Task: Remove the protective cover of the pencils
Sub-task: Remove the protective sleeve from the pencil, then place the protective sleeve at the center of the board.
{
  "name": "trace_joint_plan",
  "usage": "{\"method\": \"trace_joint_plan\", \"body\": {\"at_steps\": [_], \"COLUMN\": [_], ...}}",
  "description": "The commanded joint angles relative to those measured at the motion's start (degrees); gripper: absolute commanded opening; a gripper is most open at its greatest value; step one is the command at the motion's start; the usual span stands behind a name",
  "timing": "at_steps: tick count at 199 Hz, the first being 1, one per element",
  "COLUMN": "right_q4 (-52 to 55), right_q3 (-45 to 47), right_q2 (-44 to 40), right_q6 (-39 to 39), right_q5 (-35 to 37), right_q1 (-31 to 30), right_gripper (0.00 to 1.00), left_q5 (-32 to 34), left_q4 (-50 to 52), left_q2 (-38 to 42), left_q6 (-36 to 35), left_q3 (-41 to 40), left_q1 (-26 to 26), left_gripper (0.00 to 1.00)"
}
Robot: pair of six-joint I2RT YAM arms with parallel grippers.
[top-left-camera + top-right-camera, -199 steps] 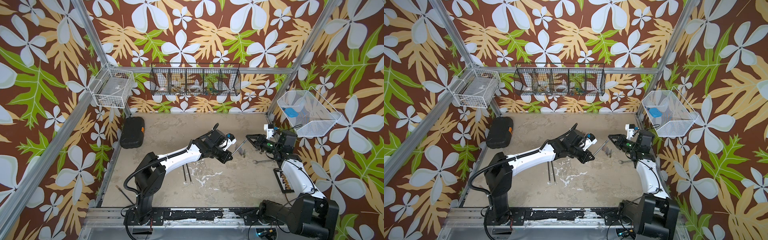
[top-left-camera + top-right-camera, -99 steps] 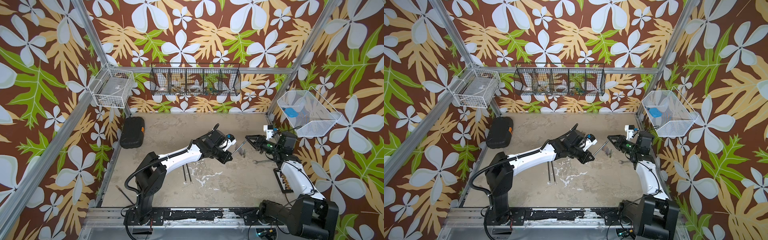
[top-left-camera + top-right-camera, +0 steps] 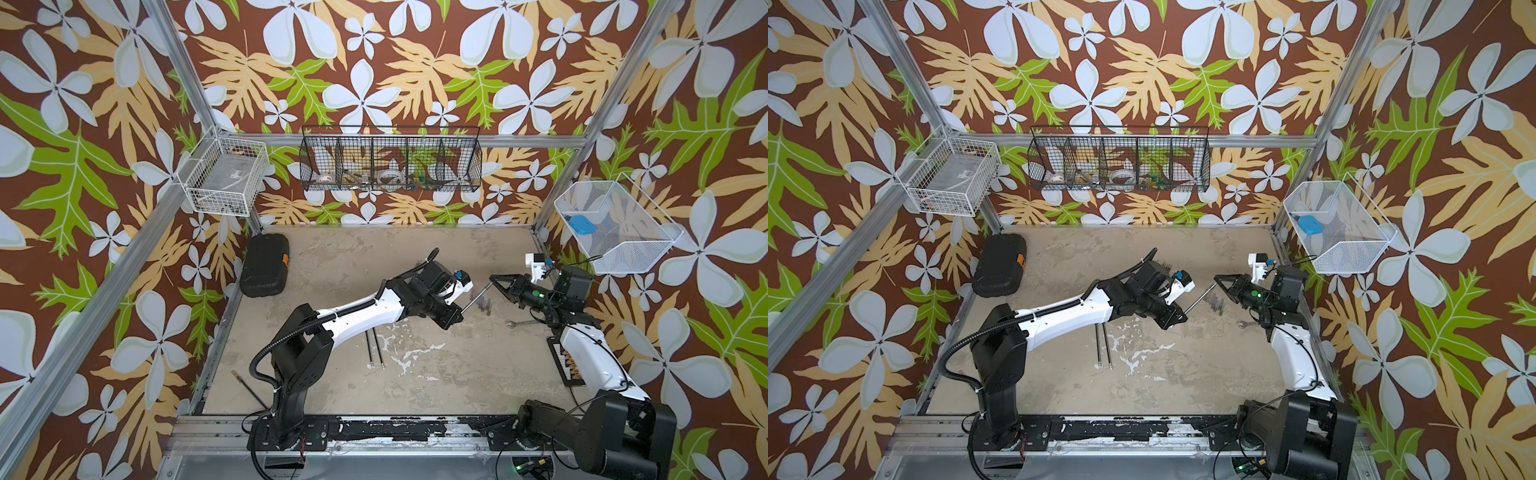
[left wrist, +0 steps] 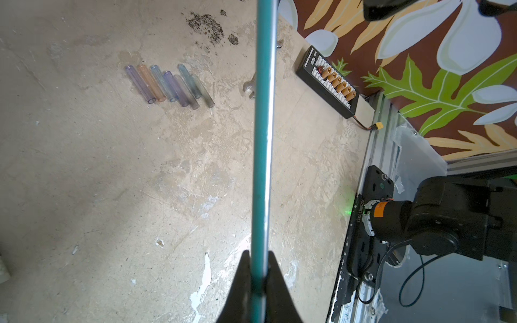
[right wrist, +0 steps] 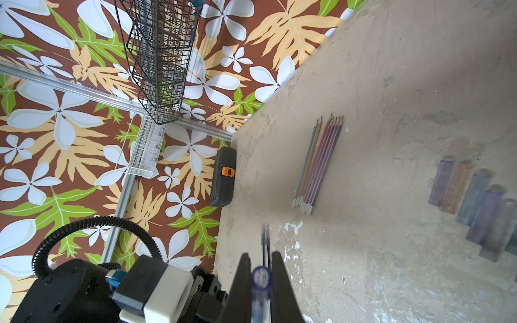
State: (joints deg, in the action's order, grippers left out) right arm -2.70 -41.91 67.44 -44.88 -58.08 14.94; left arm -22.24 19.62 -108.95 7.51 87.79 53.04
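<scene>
My left gripper (image 4: 258,254) is shut on a teal pencil (image 4: 263,139), held above the table in both top views (image 3: 476,297) (image 3: 1200,298). At the pencil's far end my right gripper (image 5: 261,256) (image 3: 494,279) is shut on its bluish see-through protective cover (image 5: 261,279). Several bare pencils (image 5: 319,165) lie in a row on the table. Two dark pencils (image 3: 374,345) lie near the left arm. Several loose tinted covers (image 4: 167,84) (image 5: 475,201) lie side by side below the held pencil.
A wrench (image 3: 517,323) and a black connector board (image 4: 330,78) lie near the right arm. A black case (image 3: 266,270) sits at the table's left edge. A white wire basket (image 3: 222,176), a black one (image 3: 390,166) and a mesh one (image 3: 615,228) hang on the walls.
The right gripper's jaws have closed on the cover at the pencil's end. Both arms have hardly moved.
</scene>
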Motion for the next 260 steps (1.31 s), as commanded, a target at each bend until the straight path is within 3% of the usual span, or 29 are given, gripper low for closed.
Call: {"method": "trace_joint_plan", "body": {"at_steps": [1,57,137,213,260], "right_q4": [0.65,-1.24,-1.61,-0.36,1.47], "right_q3": [-1.40,-2.36,-3.89,3.42,9.50], "right_q2": [0.54,0.06,-0.75,-1.84,-3.63], "right_q6": [2.90,0.37,-2.78,1.62,6.22], "right_q5": [2.42,7.13,8.34,8.66,14.93], "right_q1": [0.02,3.19,10.14,10.12,6.71], "right_gripper": [0.00,0.00,0.00,0.00,0.00], "left_q5": [2.10,4.30,6.24,5.89,3.24], "left_q4": [1.19,0.58,-0.45,-2.02,-4.20], "left_q2": [0.80,0.90,1.59,3.54,5.70], "left_q6": [-4.27,-5.23,-3.48,0.81,2.49], "left_q3": [0.63,-0.64,-1.24,-1.29,-2.33], "left_q1": [0.07,0.09,-0.13,-2.61,-3.37], "left_gripper": [0.00,0.00,0.00,0.00,0.00]}}
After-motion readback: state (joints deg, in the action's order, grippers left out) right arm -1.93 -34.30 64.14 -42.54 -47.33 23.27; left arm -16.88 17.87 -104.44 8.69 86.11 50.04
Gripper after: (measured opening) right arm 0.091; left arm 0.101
